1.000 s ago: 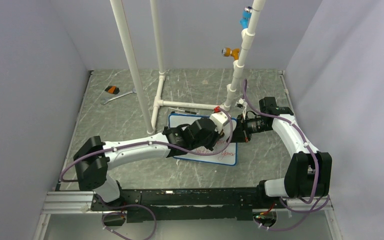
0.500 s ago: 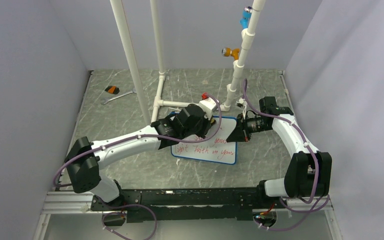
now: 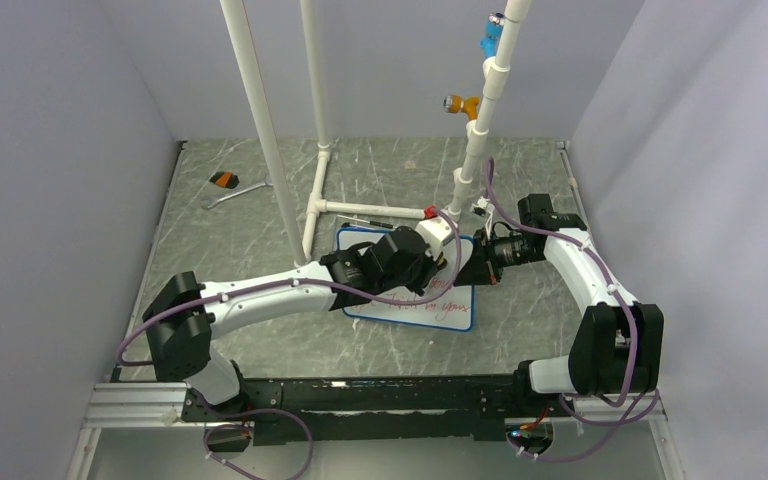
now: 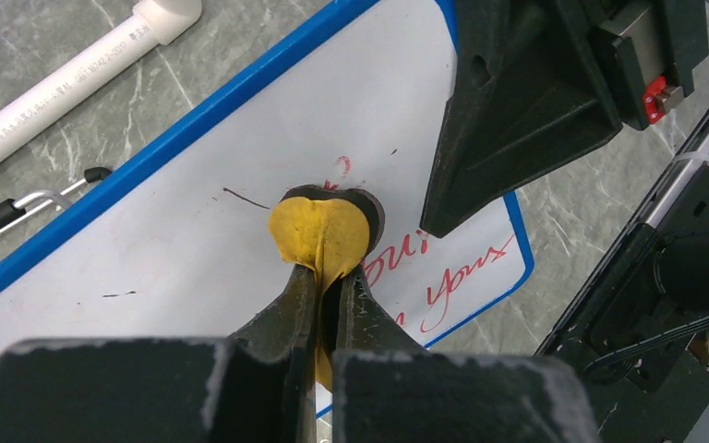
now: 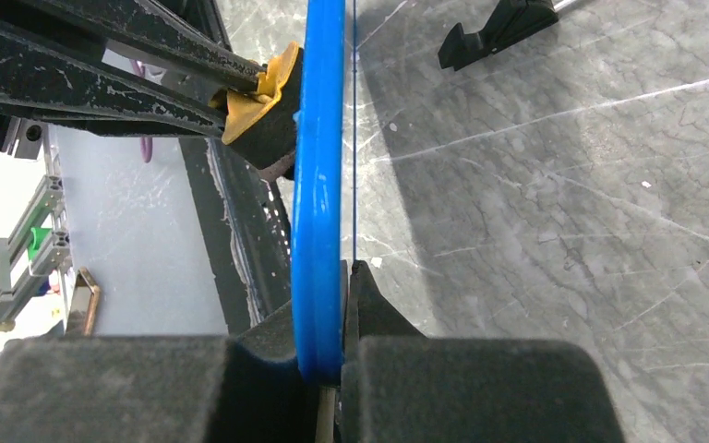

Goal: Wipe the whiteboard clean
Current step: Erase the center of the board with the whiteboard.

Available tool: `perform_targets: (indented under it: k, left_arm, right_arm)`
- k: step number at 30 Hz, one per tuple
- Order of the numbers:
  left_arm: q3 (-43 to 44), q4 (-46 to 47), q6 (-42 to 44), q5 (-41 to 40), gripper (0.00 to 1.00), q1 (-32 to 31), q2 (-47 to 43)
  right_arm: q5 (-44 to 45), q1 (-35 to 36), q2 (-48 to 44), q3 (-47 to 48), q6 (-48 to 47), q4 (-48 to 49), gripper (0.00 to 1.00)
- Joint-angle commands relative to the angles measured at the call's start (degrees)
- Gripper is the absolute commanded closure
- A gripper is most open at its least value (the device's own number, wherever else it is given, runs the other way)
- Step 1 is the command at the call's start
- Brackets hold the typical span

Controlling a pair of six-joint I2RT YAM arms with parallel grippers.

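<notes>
The whiteboard [image 3: 457,313] is held up off the table, blue-framed, with red handwriting left on its near right part [image 4: 443,277]; its far part is mostly wiped white [image 4: 194,212]. My left gripper [image 3: 428,268] is shut on a yellow and black eraser pad [image 4: 321,231] and presses it on the board's face. In the left wrist view the left gripper [image 4: 330,272] pinches the pad's yellow fold. My right gripper [image 3: 475,262] is shut on the board's blue frame [image 5: 320,185] at its right edge. The right gripper [image 5: 343,277] holds the frame edge-on.
A white pipe frame [image 3: 280,150] stands behind the board, its base pipe [image 4: 74,74] close to the board's far edge. A thin black-handled tool [image 4: 0,217] lies by that edge. A wrench [image 3: 235,192] and a small orange and black object [image 3: 223,180] lie far left.
My left gripper swept the eraser toward the board's far left edge, then back toward the middle right. The right gripper and the board have stayed put.
</notes>
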Motion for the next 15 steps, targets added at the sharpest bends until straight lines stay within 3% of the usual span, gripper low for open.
perform_targets:
  k: [1,8,15]
  left_arm:
    - [2.8,1.7,1.4,-0.5,1.00,0.3,0.2]
    - [2.7,1.1,2.4,-0.4,1.00,6.1,-2.3]
    - [3.0,0.9,2.7,0.5,1.00,6.5,-2.5]
  right_arm:
    - [-1.0,0.5,-0.2,1.7,-2.5,-1.4,1.00]
    - [-1.0,0.4,-0.6,1.6,-2.4,-1.3,1.00]
    - [-0.9,0.4,-0.4,1.7,-2.4,-1.4,1.00]
